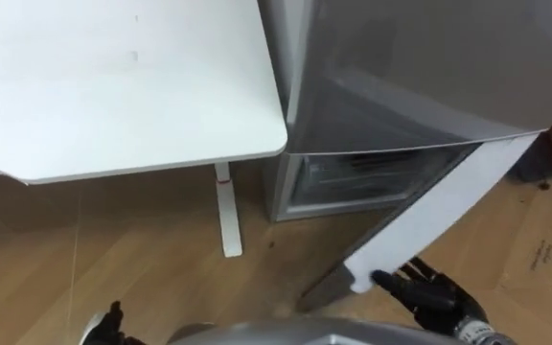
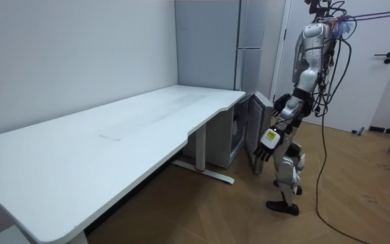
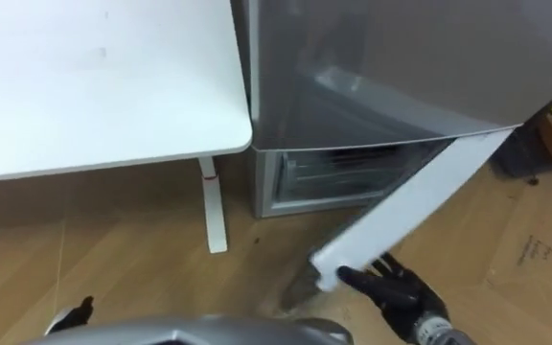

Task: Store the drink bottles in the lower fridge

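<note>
Lower fridge [image 1: 353, 177] stands beside the white table [image 1: 113, 86], with its door [image 1: 439, 216] swung partly open. Right hand [image 1: 431, 293] sets straight, spread fingers against the door's free edge and grips nothing. Left hand [image 1: 108, 326] hangs low; it is open and empty. Risk: the unclamped fingers may slip off, and the door may then swing shut.

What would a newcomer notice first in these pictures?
The lower fridge door stands swung wide, baring the compartment behind it. The robot's right hand, fingers straight, is at the door's free corner. A large white table stands to the fridge's left.
</note>
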{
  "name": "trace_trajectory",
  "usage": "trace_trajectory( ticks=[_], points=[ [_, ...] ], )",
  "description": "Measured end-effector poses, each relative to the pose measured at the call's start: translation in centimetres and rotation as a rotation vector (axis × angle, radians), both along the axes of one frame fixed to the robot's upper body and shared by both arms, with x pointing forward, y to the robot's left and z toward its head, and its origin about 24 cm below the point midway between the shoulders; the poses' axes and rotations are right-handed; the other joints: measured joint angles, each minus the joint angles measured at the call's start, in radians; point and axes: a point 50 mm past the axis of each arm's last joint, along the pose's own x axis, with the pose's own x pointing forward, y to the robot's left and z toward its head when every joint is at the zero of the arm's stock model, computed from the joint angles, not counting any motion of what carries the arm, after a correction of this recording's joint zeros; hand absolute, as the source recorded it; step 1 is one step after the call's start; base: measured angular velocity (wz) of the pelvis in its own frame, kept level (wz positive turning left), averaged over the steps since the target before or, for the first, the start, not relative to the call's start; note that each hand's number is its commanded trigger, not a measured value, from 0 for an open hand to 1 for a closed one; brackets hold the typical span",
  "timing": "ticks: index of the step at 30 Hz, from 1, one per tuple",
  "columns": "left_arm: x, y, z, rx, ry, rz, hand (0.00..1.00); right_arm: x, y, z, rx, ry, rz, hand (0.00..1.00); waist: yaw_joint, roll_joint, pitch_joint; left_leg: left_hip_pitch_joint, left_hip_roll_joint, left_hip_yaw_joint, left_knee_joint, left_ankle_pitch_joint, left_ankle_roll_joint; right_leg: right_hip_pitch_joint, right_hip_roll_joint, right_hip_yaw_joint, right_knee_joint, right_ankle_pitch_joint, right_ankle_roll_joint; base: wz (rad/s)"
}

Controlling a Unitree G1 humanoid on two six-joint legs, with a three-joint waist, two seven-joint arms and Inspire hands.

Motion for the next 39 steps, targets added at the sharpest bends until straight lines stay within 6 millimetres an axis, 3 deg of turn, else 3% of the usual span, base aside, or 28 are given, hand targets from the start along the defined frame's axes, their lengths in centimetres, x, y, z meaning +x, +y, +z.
trace_trajectory(
  ticks=[5, 7, 10, 13, 18, 24, 31, 39],
  points=[
    [1.3, -1.2, -0.2, -0.016, -0.01, -0.098, 0.0, 3.5, 4.1, 1.7, 0.047, -0.152, 0.244, 0.0, 0.047, 0.024, -0.001, -0.012, 0.001, -0.007, 0.004, 0.0, 0.0, -0.009, 0.002, 0.0, 0.001, 0.0, 0.0, 0.01],
    [1.9, -1.7, -0.2, -0.019, -0.01, -0.142, 0.0, 5.9, 7.2, 3.6, 0.13, -0.297, 0.402, 0.0, 0.073, 0.036, 0.0016, -0.014, 0.001, -0.008, 0.006, 0.0, 0.0, -0.012, 0.002, -0.004, 0.005, 0.0, -0.001, 0.05],
    [1.7, -1.9, -0.3, -0.02, 0.002, -0.147, 0.0, 8.5, 10.9, 5.7, 0.24, -0.441, 0.57, 0.0, 0.083, 0.038, 0.0027, -0.017, -0.005, -0.025, 0.007, 0.0, 0.0, -0.004, -0.002, -0.023, -0.001, -0.001, 0.001, 0.18],
    [1.5, -1.8, -0.3, -0.01, 0.022, -0.136, 0.0, 9.4, 12.2, 6.4, 0.279, -0.479, 0.624, 0.0, 0.083, 0.031, 0.0027, -0.022, -0.009, -0.049, 0.009, 0.0, 0.001, 0.005, -0.005, -0.05, -0.003, -0.003, 0.004, 0.27],
    [0.9, -2.0, -0.4, -0.009, 0.049, -0.124, 0.0, 9.1, 11.7, 5.9, 0.231, -0.439, 0.66, 0.0, 0.081, 0.027, 0.0034, -0.035, -0.01, -0.064, 0.01, 0.0, 0.001, 0.006, -0.004, -0.059, -0.001, -0.003, 0.004, 0.08],
    [0.5, -1.9, -0.5, -0.007, 0.057, -0.12, 0.0, 7.6, 10.0, 3.8, 0.123, -0.311, 0.69, 0.0, 0.066, 0.024, 0.0026, -0.03, -0.01, -0.072, 0.004, 0.0, 0.001, 0.016, -0.004, -0.058, -0.001, -0.003, 0.004, 0.01],
    [0.2, -1.6, -0.5, 0.002, 0.076, -0.111, 0.0, 3.8, 6.7, 0.2, 0.006, -0.044, 0.629, 0.0, 0.054, 0.005, 0.0026, -0.028, -0.02, -0.087, 0.008, 0.003, 0.004, 0.028, -0.011, -0.065, -0.005, -0.005, 0.006, 0.06],
    [-0.6, -1.3, -0.4, 0.006, 0.09, -0.083, 0.0, 0.3, 4.4, -2.0, -0.135, 0.175, 0.564, 0.0, 0.051, -0.006, 0.0001, -0.019, -0.024, -0.087, 0.01, 0.004, 0.008, 0.043, -0.012, -0.058, -0.016, -0.004, 0.008, 0.0]
  ],
)
